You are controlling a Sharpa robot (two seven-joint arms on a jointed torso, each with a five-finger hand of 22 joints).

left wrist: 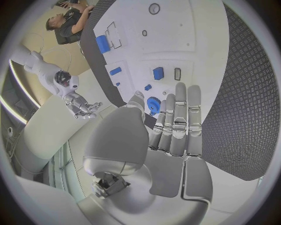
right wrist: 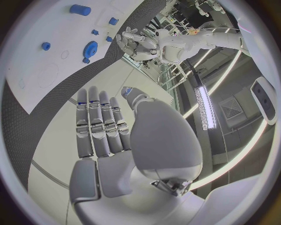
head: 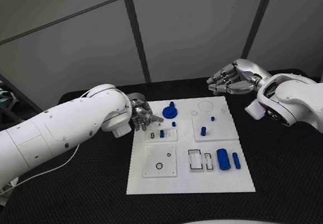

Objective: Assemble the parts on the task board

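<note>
On the black counter lies the flat white plastic task board, with small blue plastic parts on it: a toothed blue gear near its far edge, a short blue cylinder near its front. The left robot hand hovers just beside the gear, fingers straight, holding nothing. The right robot hand hangs beyond the board's far corner, fingers nearly straight, holding nothing. The parts look light, stiff and smooth, likely slippery; pinch the gear by its rim

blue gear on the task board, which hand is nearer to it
Left. The left hand hovers at the board's left edge, just beside the blue gear. The right hand is raised beyond the board's far right corner, clearly farther off.
</note>
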